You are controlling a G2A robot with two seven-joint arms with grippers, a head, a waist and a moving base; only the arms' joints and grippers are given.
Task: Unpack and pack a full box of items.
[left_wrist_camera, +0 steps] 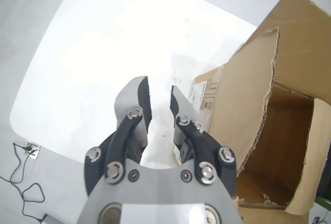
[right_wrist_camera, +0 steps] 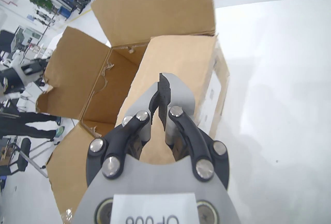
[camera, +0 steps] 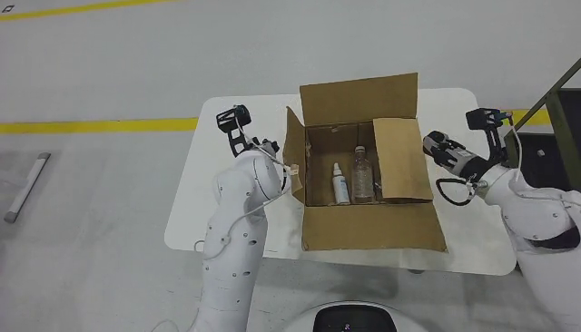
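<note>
Cardboard box [camera: 372, 228] sits at the middle of the table [camera: 195, 200] with its flaps open. Two bottles are inside it: a white bottle [camera: 339, 184] near the centre and a clear bottle [camera: 363, 176] just beside it, toward the table's right edge. Both show their caps toward the far edge; whether they stand or lie cannot be told.

The left gripper [left_wrist_camera: 159, 83] hangs over bare table just outside the raised left flap [left_wrist_camera: 248, 95], its fingers slightly parted and holding nothing. The right gripper [right_wrist_camera: 163, 80] sits over the right flap [right_wrist_camera: 178, 59], which leans in over the opening; its fingers are pressed together and empty.

Both bottles appear to lie inward from either gripper, about equally far. The clear one seems to fall to the right arm, though that flap hangs between them and the closed fingers would need to part first.
</note>
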